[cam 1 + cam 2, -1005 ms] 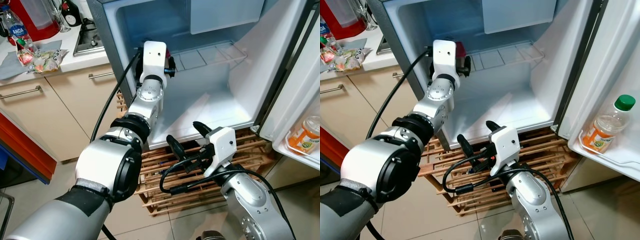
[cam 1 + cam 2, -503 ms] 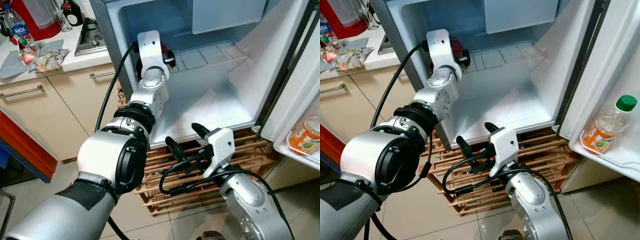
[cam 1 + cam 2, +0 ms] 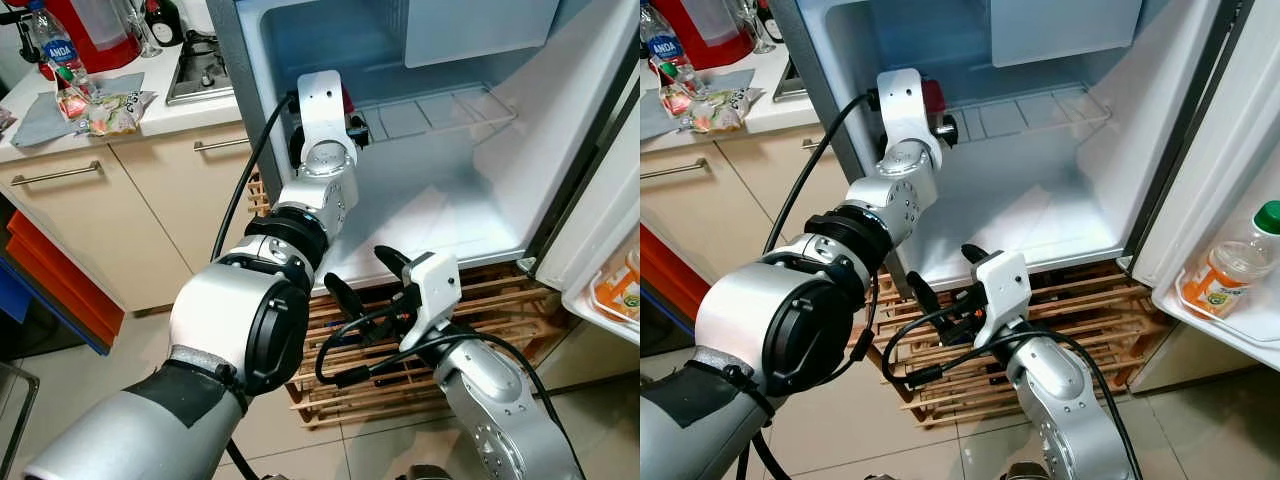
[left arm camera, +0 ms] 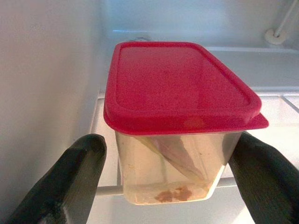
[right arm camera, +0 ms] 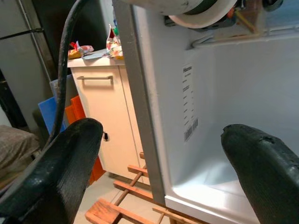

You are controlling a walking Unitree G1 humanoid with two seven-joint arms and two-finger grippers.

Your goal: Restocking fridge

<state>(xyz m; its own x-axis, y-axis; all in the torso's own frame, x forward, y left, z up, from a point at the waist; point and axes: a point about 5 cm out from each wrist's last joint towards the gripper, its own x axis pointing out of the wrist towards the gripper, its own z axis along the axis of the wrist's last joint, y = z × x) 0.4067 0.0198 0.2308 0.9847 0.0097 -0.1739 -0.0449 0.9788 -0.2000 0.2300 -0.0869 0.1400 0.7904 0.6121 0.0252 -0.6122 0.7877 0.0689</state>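
A clear food container with a red lid (image 4: pixel 180 93) rests on the front of the wire shelf (image 3: pixel 440 105), at the left end inside the open fridge (image 3: pixel 440 210). My left gripper (image 4: pixel 170 149) is open, one black finger on each side of the container, close to its walls. From the head, the left wrist (image 3: pixel 325 105) hides most of the container (image 3: pixel 933 97). My right gripper (image 3: pixel 365 280) hangs open and holds nothing, low in front of the fridge's bottom edge.
A wooden pallet (image 3: pixel 520 300) lies under the fridge. The open door's shelf on the right holds an orange-labelled bottle (image 3: pixel 1235 265). On the left, cream cabinets (image 3: pixel 100 230) carry a counter with a water bottle (image 3: pixel 58 50) and snack packets (image 3: pixel 110 105).
The head view has shifted a little. My left wrist has turned in place at the shelf's left end by the container. The right arm has barely moved.
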